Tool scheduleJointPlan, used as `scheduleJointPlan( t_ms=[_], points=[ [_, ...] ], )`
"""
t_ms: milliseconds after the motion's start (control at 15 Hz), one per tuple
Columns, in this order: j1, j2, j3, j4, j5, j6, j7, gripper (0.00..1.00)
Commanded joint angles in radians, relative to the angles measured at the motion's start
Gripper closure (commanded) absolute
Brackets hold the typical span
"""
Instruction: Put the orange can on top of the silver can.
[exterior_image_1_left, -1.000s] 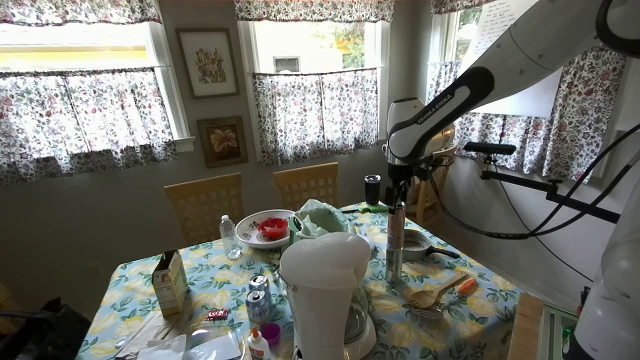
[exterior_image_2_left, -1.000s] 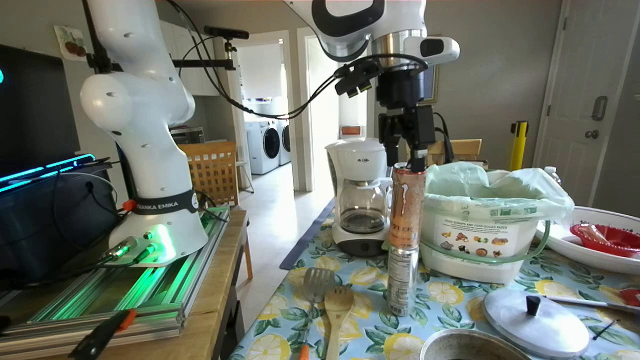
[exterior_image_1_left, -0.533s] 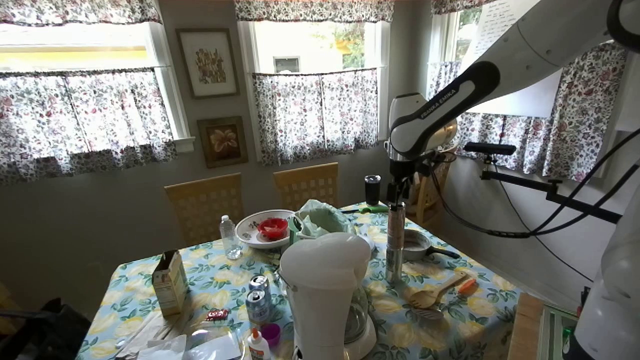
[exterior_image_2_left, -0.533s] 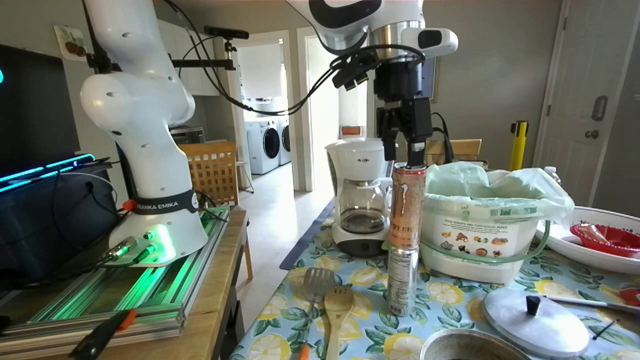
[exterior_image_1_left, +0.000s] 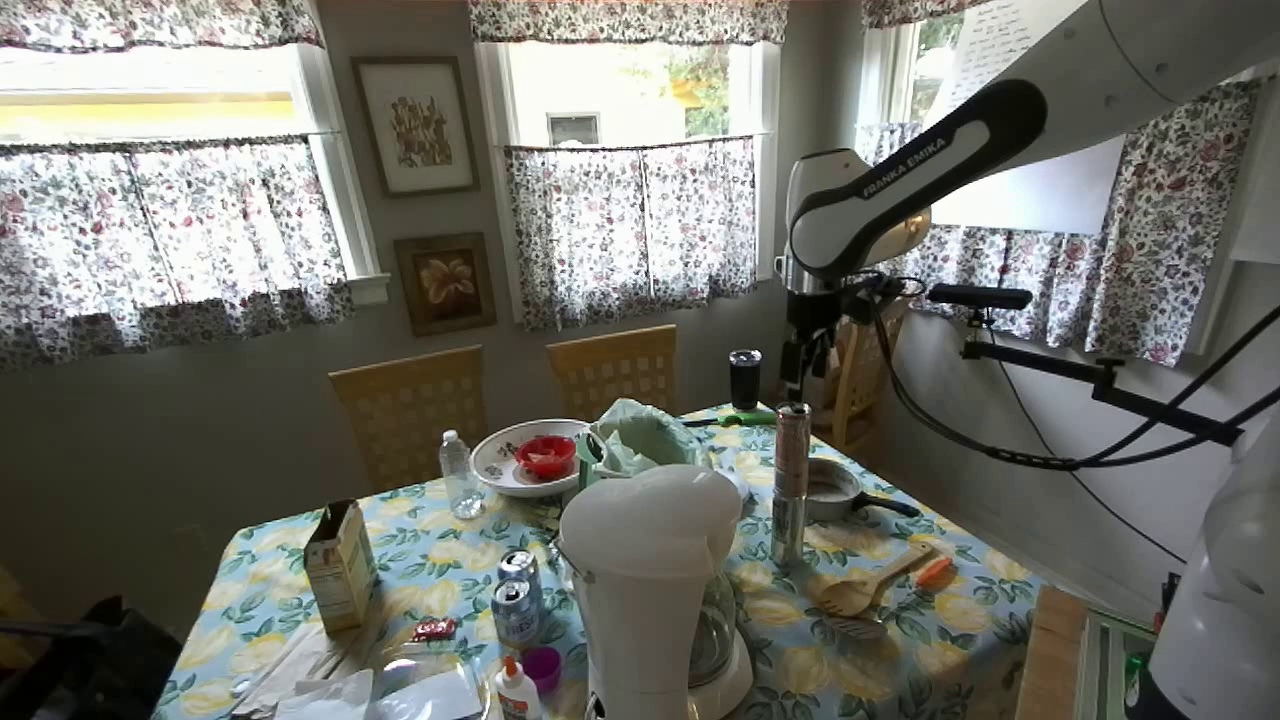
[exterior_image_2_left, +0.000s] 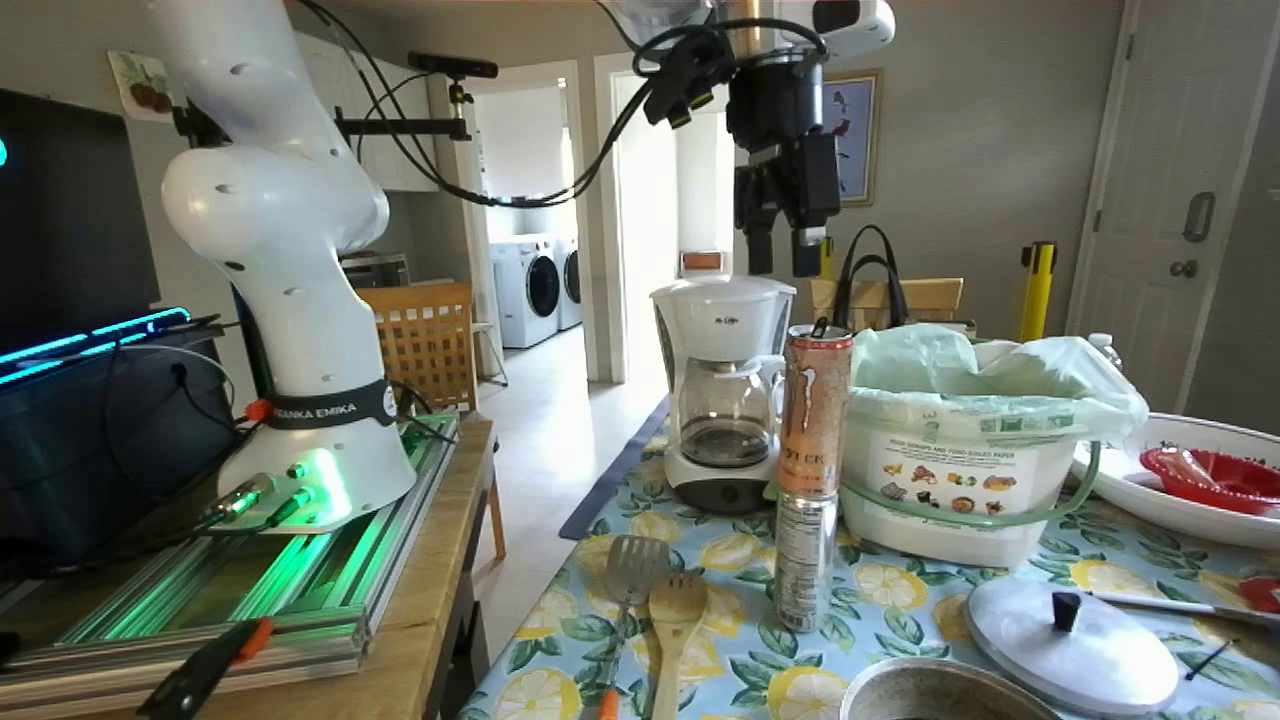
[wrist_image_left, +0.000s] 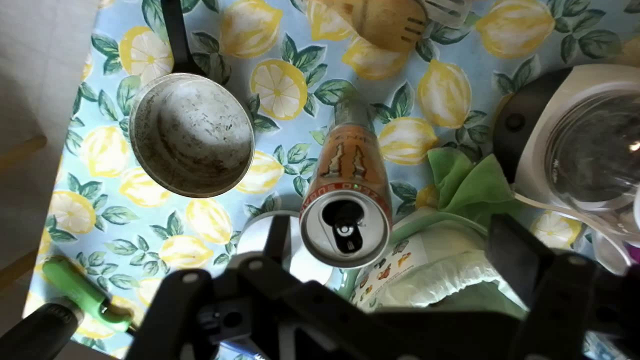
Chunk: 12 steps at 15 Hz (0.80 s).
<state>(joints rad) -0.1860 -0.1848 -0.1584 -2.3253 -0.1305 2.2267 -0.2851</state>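
hanging higher than before, the wide-spread gripper (exterior_image_2_left: 783, 262) clears the orange can (exterior_image_2_left: 812, 415) atop the silver can (exterior_image_2_left: 804, 562).

The orange can (wrist_image_left: 347, 197) stands on the silver can (wrist_image_left: 352, 113), pincer (wrist_image_left: 392, 229) parted.

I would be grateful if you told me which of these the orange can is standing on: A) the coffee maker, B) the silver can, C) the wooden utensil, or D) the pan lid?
B: in an exterior view the base of the orange can sits on the top of the silver can, while the gripper hangs above with a visible gap.
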Motion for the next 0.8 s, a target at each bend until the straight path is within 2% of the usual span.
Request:
scheduleJointPlan(
  t_ms=[0, 733],
  points=[
    [0.019, -0.081, -0.003, -0.022, 0.004, -0.033, 0.016, 0.0],
    [0.028, -0.185, 0.003, -0.018, 0.003, -0.122, 0.077, 0.0]
  ],
)
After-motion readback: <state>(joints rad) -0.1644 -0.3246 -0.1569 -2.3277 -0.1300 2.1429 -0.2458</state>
